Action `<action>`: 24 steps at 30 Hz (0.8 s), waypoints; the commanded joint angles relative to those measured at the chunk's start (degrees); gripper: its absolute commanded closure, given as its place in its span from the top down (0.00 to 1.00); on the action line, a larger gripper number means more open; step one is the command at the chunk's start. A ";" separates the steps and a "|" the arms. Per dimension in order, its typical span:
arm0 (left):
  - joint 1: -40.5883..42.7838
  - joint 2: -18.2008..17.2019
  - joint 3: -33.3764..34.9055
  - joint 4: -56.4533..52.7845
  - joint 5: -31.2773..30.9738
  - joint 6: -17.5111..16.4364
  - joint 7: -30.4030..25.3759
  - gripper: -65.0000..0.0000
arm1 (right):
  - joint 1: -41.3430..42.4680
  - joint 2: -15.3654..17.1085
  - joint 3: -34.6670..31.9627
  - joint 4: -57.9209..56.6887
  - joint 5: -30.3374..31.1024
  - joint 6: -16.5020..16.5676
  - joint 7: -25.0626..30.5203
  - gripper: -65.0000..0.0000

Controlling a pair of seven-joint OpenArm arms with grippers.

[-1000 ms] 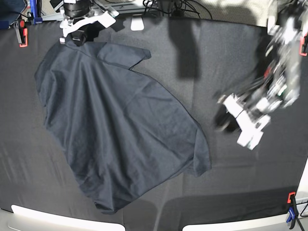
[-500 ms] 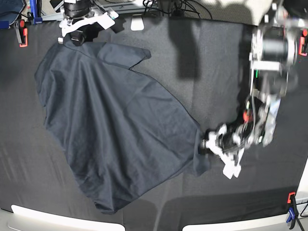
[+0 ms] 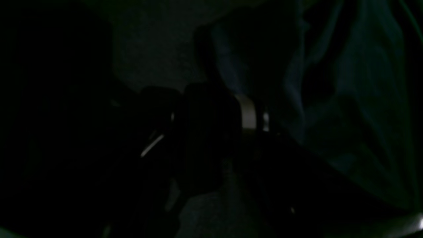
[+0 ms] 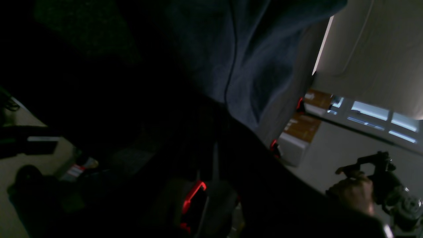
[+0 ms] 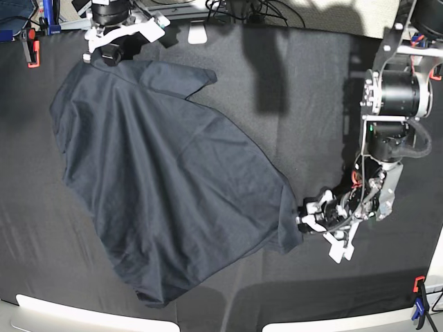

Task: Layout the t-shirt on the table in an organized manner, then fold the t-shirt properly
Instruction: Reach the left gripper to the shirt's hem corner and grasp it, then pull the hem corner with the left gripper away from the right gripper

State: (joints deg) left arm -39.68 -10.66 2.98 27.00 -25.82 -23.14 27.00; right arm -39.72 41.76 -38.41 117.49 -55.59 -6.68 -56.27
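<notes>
One black-and-white left arm (image 5: 394, 131), bent down at right, its gripper (image 5: 304, 220) open beside the right edge of a dark charcoal-blue cotton t-shirt (image 5: 173, 173), spread and creased across the left and centre; one right gripper (image 5: 113, 57), far left, closed on its far edge.

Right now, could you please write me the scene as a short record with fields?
t-shirt: dark blue-grey, spread unevenly with creases, not folded into a neat shape
table: black surface under the t-shirt
right gripper: shut at the shirt's edge, at the far side in the base view
left gripper: open, beside the shirt's corner; contact unclear
clamps: red-and-blue one at the near corner
</notes>
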 commanded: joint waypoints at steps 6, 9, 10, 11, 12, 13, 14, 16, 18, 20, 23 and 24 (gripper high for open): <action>-2.25 2.27 -0.15 0.81 0.07 -5.55 -1.64 0.31 | -0.31 0.63 0.20 1.07 -1.49 -3.19 -0.66 0.00; -2.21 2.78 -0.15 0.81 3.04 -5.55 -1.81 0.24 | -0.31 0.63 0.20 1.07 -1.49 -3.19 -1.25 0.00; -2.21 2.82 -0.15 0.81 4.02 -5.55 -1.86 0.17 | -0.31 0.66 0.20 1.07 -1.49 -3.19 -1.22 0.00; -2.21 2.80 -0.15 0.81 4.92 -5.55 -2.56 0.08 | -0.31 0.66 0.20 1.07 -1.49 -3.19 -1.22 0.00; -2.23 2.27 -0.15 0.81 5.01 -5.55 -3.45 0.00 | -0.31 0.66 0.20 1.07 -1.49 -3.19 -1.22 0.00; -2.25 1.66 -0.15 0.81 4.76 -5.46 -4.42 0.00 | -0.31 0.66 0.20 1.07 -1.49 -3.21 -1.22 0.00; -2.27 0.90 -0.24 0.83 4.57 -4.85 -5.01 0.00 | -0.31 0.68 0.20 1.07 -1.49 -3.21 -1.22 0.00; -2.40 -1.09 -0.42 0.83 4.59 -1.14 -5.25 0.00 | -0.28 0.81 0.22 1.07 -1.49 -3.21 -1.20 0.00; -2.36 -3.85 -0.42 0.83 4.59 1.11 -4.96 0.00 | -0.28 0.79 1.07 1.07 -1.49 -3.23 -0.96 0.00; -1.84 -6.60 -0.42 0.83 4.55 1.05 -2.91 0.00 | -0.28 0.79 3.06 1.07 -1.42 -3.23 0.63 0.00; -0.02 -10.51 -0.42 0.83 1.86 0.35 0.02 0.00 | -0.31 0.79 7.19 1.07 -0.79 -3.19 4.46 0.00; 0.90 -11.91 -0.42 0.87 -0.46 -0.74 0.83 0.00 | -0.31 0.79 8.44 1.07 -0.11 -3.15 5.77 0.00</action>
State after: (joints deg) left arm -37.32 -22.06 2.70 27.11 -26.65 -23.81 28.16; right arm -39.83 41.85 -30.02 117.49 -54.92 -8.86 -50.17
